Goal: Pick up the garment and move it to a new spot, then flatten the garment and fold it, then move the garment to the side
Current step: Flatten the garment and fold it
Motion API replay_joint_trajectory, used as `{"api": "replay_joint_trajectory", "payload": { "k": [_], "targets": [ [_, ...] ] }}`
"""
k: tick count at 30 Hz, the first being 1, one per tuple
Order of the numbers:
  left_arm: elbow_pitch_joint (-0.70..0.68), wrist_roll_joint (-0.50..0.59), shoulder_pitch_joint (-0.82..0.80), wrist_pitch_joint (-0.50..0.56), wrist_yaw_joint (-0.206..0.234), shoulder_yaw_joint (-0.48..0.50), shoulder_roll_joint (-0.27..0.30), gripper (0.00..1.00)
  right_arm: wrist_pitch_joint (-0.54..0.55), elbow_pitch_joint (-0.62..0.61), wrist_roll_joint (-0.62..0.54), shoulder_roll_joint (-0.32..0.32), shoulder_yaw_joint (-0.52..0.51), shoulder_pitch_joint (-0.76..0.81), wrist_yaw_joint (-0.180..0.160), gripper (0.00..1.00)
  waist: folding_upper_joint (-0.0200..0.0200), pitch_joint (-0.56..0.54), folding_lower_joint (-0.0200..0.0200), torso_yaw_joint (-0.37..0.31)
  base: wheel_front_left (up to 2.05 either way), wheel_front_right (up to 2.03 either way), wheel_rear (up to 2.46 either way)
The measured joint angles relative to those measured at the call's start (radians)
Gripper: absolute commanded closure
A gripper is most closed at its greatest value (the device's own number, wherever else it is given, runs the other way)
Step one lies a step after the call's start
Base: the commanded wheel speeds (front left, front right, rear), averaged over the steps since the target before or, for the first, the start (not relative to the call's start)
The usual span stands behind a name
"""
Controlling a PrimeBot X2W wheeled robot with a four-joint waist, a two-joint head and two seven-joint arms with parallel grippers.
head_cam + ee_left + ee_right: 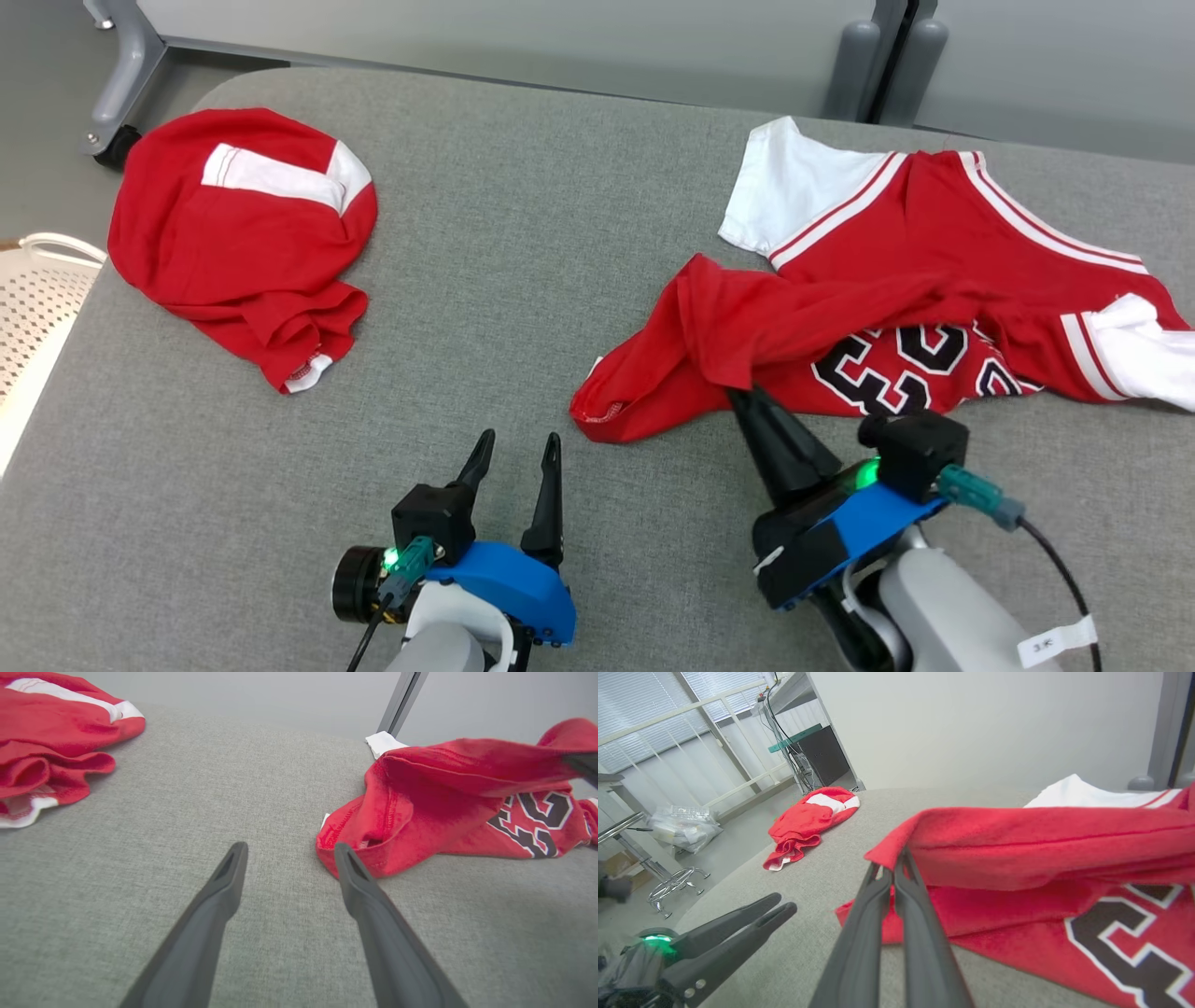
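Observation:
The garment (896, 280) is a red jersey with white sleeves and black numbers, lying rumpled on the right half of the grey padded table (523, 233). My right gripper (742, 397) is at its near edge, shut on a fold of red cloth, and the right wrist view shows that fold (1017, 844) lifted off the table by the gripper (892, 865). My left gripper (519, 441) is open just left of the jersey's hem (373, 844), over bare table, with nothing between its fingers (224, 891). It also appears at the lower left of the right wrist view (780, 907).
A second red and white garment (238, 233) lies crumpled at the table's far left (46, 742). A white perforated basket (37, 299) stands beside the table's left edge. A grey frame leg with a caster (117, 103) stands behind the far left corner.

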Motion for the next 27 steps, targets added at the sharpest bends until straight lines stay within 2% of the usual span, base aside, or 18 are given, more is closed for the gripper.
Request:
{"api": "replay_joint_trajectory", "payload": {
  "k": [4, 9, 10, 11, 15, 20, 22, 27],
  "targets": [
    [0.006, -0.004, 0.007, 0.0, -0.006, 0.0, 0.0, 0.0, 0.0, -0.039, -0.001, 0.0, 0.111, -0.012, 0.0, 1.0, 0.0, -0.017, -0.0001, 0.001, 0.0, 0.0, 0.0],
    [0.009, -0.007, 0.008, 0.0, -0.009, -0.006, 0.0, 0.0, 0.046, 0.011, 0.027, 0.011, 0.276, -0.071, 0.0, 1.0, 0.0, -0.031, -0.0001, 0.004, 0.0, 0.0, 0.0],
    [0.01, -0.008, 0.008, 0.0, -0.009, -0.007, 0.0, 0.0, 0.057, 0.031, 0.034, 0.016, 0.302, -0.085, 0.0, 0.71, 0.0, -0.032, 0.0, 0.005, 0.0, 0.0, 0.0],
    [0.012, -0.008, 0.009, 0.0, -0.01, -0.009, 0.0, 0.0, 0.061, 0.049, 0.041, 0.019, 0.323, -0.097, 0.0, 0.0, 0.0, -0.034, 0.0, 0.007, 0.0, 0.0, 0.0],
    [0.02, -0.009, 0.015, 0.0, -0.009, -0.005, 0.0, 0.0, 0.041, 0.1, 0.069, 0.034, 0.366, -0.137, 0.0, 0.0, 0.0, -0.04, 0.0, 0.002, 0.0, 0.0, 0.0],
    [0.025, 0.006, 0.021, 0.0, -0.005, 0.026, 0.0, 0.0, 0.007, 0.063, 0.135, 0.031, 0.371, -0.165, 0.0, 0.0, 0.0, -0.045, 0.0, -0.039, 0.0, 0.0, 0.0],
    [0.025, 0.018, 0.021, 0.0, -0.005, 0.042, 0.0, 0.0, 0.005, 0.055, 0.132, 0.021, 0.301, -0.172, 0.0, 0.0, 0.0, -0.048, 0.0, -0.061, 0.0, 0.0, 0.0],
    [0.026, 0.046, 0.02, 0.0, -0.003, 0.08, 0.0, 0.0, 0.003, 0.016, 0.008, 0.023, 0.013, -0.114, 0.0, 0.0, 0.0, -0.056, 0.0, -0.125, 0.0, 0.0, 0.0]
  ]
}}
